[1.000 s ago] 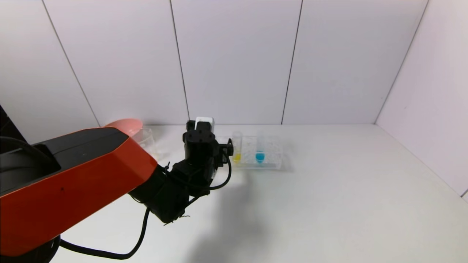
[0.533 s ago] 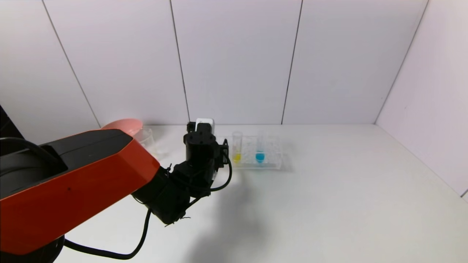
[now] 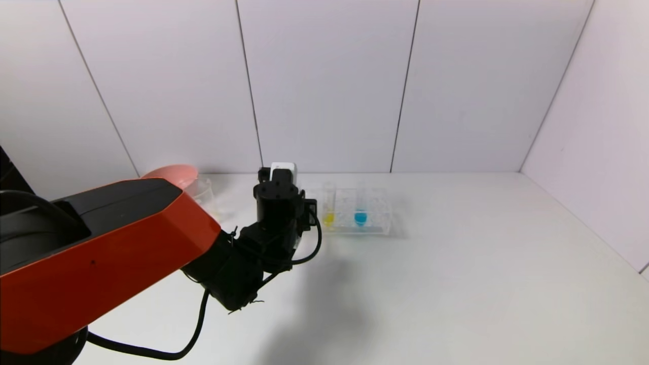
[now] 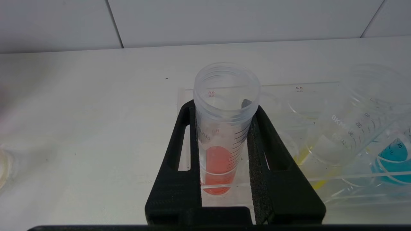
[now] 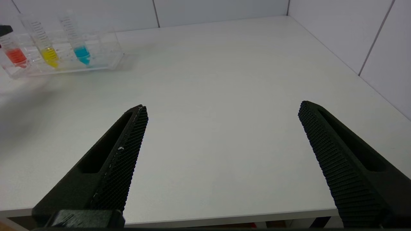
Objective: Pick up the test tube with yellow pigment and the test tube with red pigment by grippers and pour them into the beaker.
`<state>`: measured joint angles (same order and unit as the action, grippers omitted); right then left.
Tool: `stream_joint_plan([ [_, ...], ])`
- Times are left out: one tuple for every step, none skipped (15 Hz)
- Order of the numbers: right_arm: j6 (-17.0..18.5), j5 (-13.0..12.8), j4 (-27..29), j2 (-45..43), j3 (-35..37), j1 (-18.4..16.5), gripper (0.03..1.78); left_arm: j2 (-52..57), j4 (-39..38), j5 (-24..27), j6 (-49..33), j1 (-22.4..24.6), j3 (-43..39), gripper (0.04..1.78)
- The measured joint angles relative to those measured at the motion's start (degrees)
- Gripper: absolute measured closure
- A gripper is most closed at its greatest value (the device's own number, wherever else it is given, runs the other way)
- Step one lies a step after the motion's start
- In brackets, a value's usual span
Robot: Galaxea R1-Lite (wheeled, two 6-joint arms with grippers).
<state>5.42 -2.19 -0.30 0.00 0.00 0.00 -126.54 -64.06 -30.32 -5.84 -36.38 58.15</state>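
Observation:
My left gripper (image 4: 223,110) is shut on the test tube with red pigment (image 4: 221,134), gripping it just below its open rim. The tube stands upright at the left end of the clear rack (image 3: 379,223). In the head view the left wrist (image 3: 276,200) hides this tube. The test tube with yellow pigment (image 3: 328,209) stands in the rack just right of the gripper. The beaker (image 3: 205,195) stands at the far left by the wall, apart from the gripper. My right gripper (image 5: 221,110) is open and empty over the table's front edge.
A blue-liquid tube (image 3: 360,210) stands in the rack right of the yellow one. A pink bowl (image 3: 172,175) sits behind the beaker, partly hidden by my left arm. Walls close off the back and right of the white table (image 3: 481,263).
The left gripper's visible finger has moved inward toward the wrist, closing on the red tube. The rack and the other tubes have not moved.

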Motion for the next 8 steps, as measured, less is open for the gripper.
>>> stream_joint_plan([
  [0.0, 0.0, 0.0, 0.0, 0.0, 0.0, 0.1, 0.5, 0.1, 0.0, 0.2, 0.0, 0.1, 1.38],
  [0.0, 0.0, 0.0, 0.0, 0.0, 0.0, 0.1, 1.2, 0.4, 0.0, 0.5, -0.1, 0.3, 1.38],
  [0.0, 0.0, 0.0, 0.0, 0.0, 0.0, 0.1, 2.1, 0.8, 0.0, 0.8, -0.1, 0.5, 1.38],
  [0.0, 0.0, 0.0, 0.0, 0.0, 0.0, 0.1, 3.2, 1.3, 0.0, 1.3, -0.2, 0.7, 1.38],
  [0.0, 0.0, 0.0, 0.0, 0.0, 0.0, 0.1, 4.4, 2.1, 0.0, 1.8, -0.2, 1.0, 1.38],
  [0.0, 0.0, 0.0, 0.0, 0.0, 0.0, 0.1, 5.7, 3.0, 0.0, 2.0, -0.3, 1.2, 1.38],
  [0.0, 0.0, 0.0, 0.0, 0.0, 0.0, 0.1, 6.9, 4.1, 0.0, 2.1, -0.3, 1.5, 1.38],
  [0.0, 0.0, 0.0, 0.0, 0.0, 0.0, 0.1, 8.3, 5.2, 0.0, 2.1, -0.3, 1.6, 1.38],
])
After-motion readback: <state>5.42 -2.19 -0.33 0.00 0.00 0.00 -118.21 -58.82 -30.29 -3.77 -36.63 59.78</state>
